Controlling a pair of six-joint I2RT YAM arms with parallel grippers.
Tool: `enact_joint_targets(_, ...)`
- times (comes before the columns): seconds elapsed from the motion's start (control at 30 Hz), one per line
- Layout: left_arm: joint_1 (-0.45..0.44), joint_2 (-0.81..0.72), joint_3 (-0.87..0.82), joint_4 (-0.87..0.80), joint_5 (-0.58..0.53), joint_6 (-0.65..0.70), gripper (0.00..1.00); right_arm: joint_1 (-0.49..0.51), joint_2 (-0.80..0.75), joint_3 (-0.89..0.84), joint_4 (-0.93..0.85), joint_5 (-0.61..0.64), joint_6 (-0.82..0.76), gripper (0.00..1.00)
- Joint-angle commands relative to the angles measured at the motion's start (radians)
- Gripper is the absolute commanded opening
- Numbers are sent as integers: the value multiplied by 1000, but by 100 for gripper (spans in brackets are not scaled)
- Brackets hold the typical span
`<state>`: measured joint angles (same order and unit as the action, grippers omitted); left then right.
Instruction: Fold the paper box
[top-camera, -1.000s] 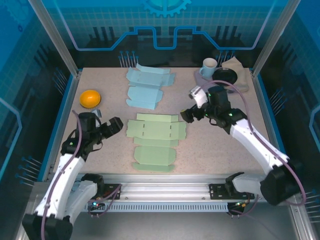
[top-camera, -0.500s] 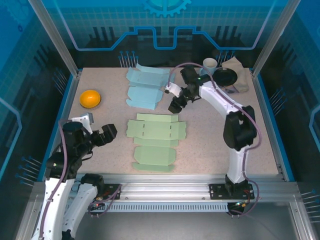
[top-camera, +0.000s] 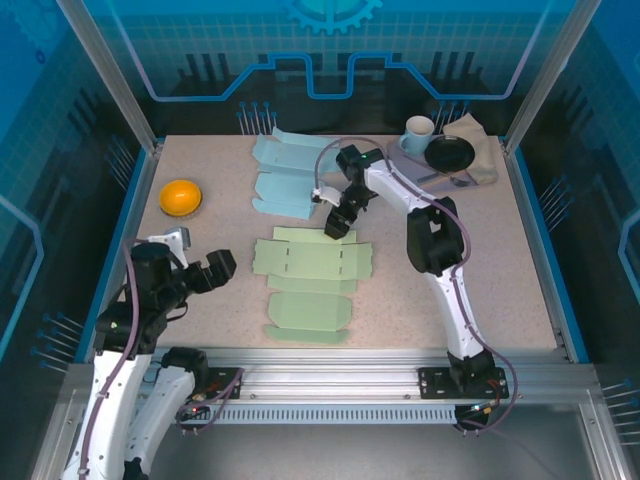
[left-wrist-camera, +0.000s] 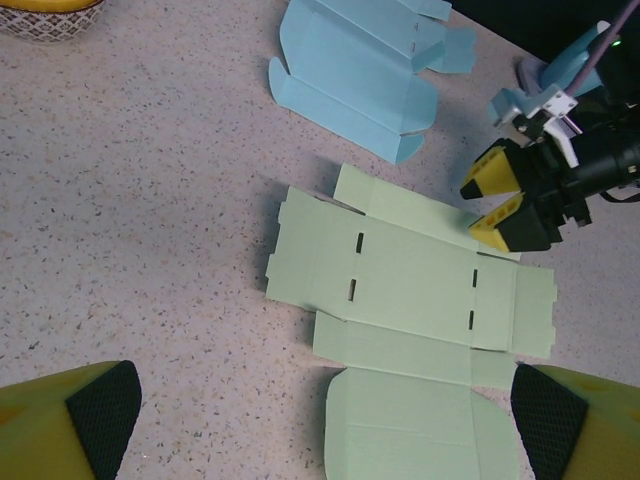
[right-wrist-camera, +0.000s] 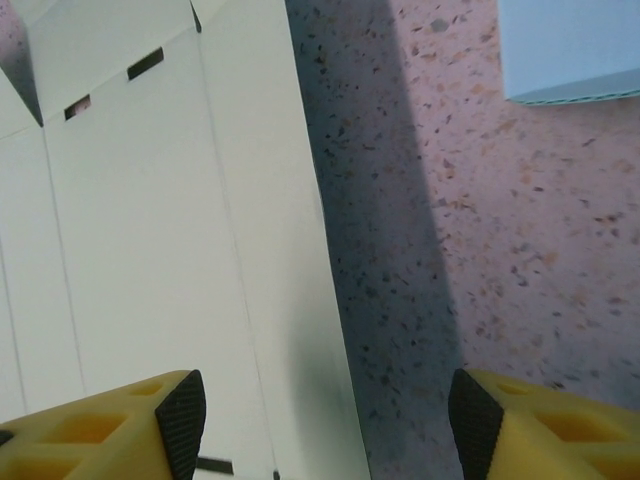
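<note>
— Locating the green paper box (top-camera: 310, 262)?
— Lying flat and unfolded at mid bench (top-camera: 500, 280), nearer than the blue paper box (top-camera: 290, 178), likewise flat.
— Placing the right end effector (top-camera: 336, 224)?
— Poised at the green paper box's far right edge, fingers spread to either side of that edge, nothing pinched.
— And the left end effector (top-camera: 210, 272)?
— Hanging left of the green paper box, apart from it, spread wide, empty.
— Noting elsewhere?
— Set at far left: bowl (top-camera: 181, 196). Grouped in the far right corner: cup (top-camera: 419, 131), black dish (top-camera: 449, 153), cloth (top-camera: 478, 140).
</note>
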<state>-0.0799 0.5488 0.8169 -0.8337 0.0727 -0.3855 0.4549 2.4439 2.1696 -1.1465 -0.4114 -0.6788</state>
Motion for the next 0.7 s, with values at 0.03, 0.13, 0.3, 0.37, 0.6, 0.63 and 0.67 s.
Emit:
enact_joint_targets(0.03,-7,10,-12,-11,15,11,99,32,36,38,-71,-58,-22,67)
enact_joint_targets(0.13,-8,10,-11,-8,18,12,99,39,42,42,-97,-80,-48,65)
enact_joint_targets(0.3,-13,10,-13,-6,15,13,99,41,50,42,-140,-92,-94,62)
enact_joint_targets(0.37,-17,11,-12,-7,14,13,99,43,55,45,-162,-92,-116,59)
enact_joint_targets(0.6,-17,11,-12,-10,9,11,99,51,58,41,-191,-60,-162,51)
enact_joint_targets(0.63,-17,12,-10,-10,9,11,99,51,61,39,-193,-57,-167,51)
enact_joint_targets(0.67,-17,14,-12,-11,9,10,99,51,63,39,-196,-54,-171,51)
